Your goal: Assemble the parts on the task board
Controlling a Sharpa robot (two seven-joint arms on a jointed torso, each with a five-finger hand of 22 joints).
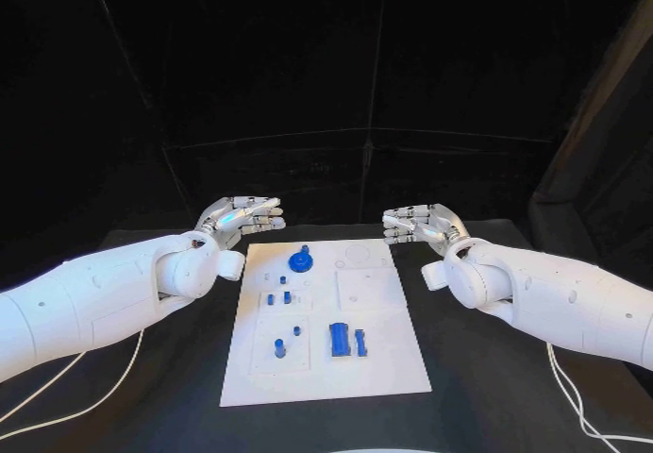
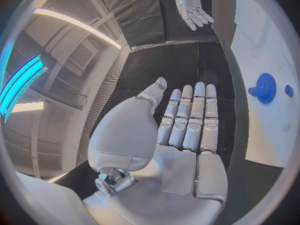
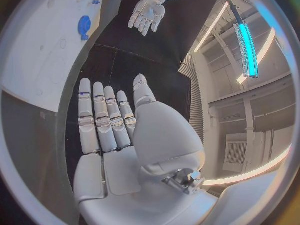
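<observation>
The white task board (image 1: 388, 368) lies in the middle of the black table. A blue gear (image 1: 301, 257) stands near its far left corner, and the same gear (image 2: 265, 87) (image 3: 84, 25) appears in both wrist views. Small blue pegs (image 1: 283, 297) sit in the board's left column, and two larger blue blocks (image 1: 347, 340) stand near the front middle. My left hand (image 1: 245, 219) hovers past the board's far left corner, fingers stretched out flat and holding nothing. My right hand (image 1: 422, 225) hovers past the far right corner, likewise flat and empty.
Black table (image 1: 504, 415) surrounds the board on all sides. White cables (image 1: 95, 387) trail across the table at front left, and another cable (image 1: 578, 406) at front right. A dark backdrop closes the far side.
</observation>
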